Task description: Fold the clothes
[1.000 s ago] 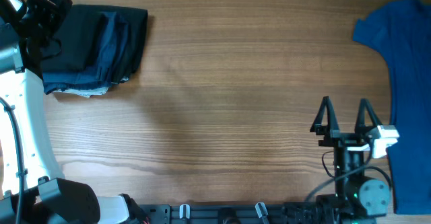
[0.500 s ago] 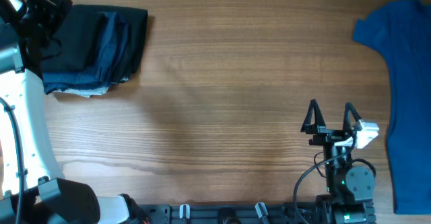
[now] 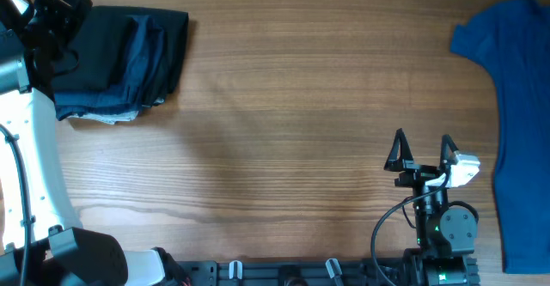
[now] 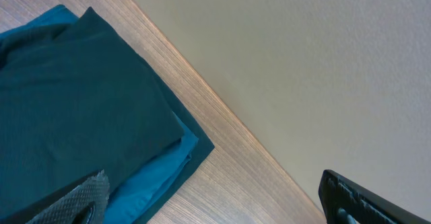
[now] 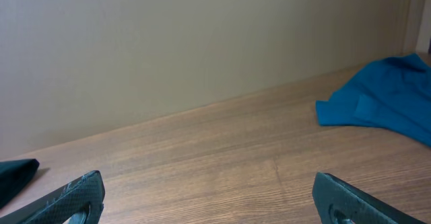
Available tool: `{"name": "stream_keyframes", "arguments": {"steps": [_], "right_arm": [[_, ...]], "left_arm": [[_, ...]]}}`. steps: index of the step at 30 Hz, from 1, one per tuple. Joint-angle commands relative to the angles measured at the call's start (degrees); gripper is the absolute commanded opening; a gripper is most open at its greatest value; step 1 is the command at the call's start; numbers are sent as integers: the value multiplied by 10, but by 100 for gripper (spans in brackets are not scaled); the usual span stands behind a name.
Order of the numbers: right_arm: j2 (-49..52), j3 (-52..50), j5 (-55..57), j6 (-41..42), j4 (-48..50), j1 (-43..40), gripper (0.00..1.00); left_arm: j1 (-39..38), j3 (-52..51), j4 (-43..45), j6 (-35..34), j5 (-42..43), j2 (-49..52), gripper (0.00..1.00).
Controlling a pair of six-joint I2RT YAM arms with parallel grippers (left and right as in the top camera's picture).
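The right jaws stand wide apart and hold nothing. In the right wrist view only bare counter (image 5: 202, 150) shows between their two tips. Over the last second they have drawn back toward the lower edge of the overhead frame and a little to the left, away from the blue shirt (image 3: 516, 106). They have now all but settled, with the right arm (image 3: 443, 226) tucked close to its base at the lower right. The left jaws are spread just as wide and are also empty. They have not shifted and hang in the upper left corner over the edge of the folded stack (image 3: 120, 63).

I read the pull-back as a reset between garments. The stack at the upper left looks finished, while the blue shirt at the right edge lies loose and unfolded, close beside the right arm. It seems the next piece to fetch, so the task is only partly done.

The overhead view shows both lots of clothes and the broad stretch of counter between them, but it crops the blue shirt at the frame edge. The right wrist view adds that shirt's rumpled near edge at its right side and a dark corner of the stack at its far left. The left wrist view shows the stack's layers, dark cloth on top with a brighter blue layer peeking out beneath.
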Motion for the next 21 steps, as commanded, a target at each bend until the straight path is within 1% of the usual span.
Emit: {"name": "stream_keyframes", "arguments": {"steps": [1,18,19,21], "right_arm": [[-6,-1,6,-8,2,-3,100],[-5,-1,7,-10,2,-3,100],[-4,-1,15,-26,2,-3,100],[-3,0,27,-84,3,-3,100]], "left_arm": [[-2,-1,1,0,3,-1,100],[-2,-1,2,0,3,-1,100],[-2,-1,2,0,3,-1,100],[-2,-1,1,0,3,-1,100]]}}
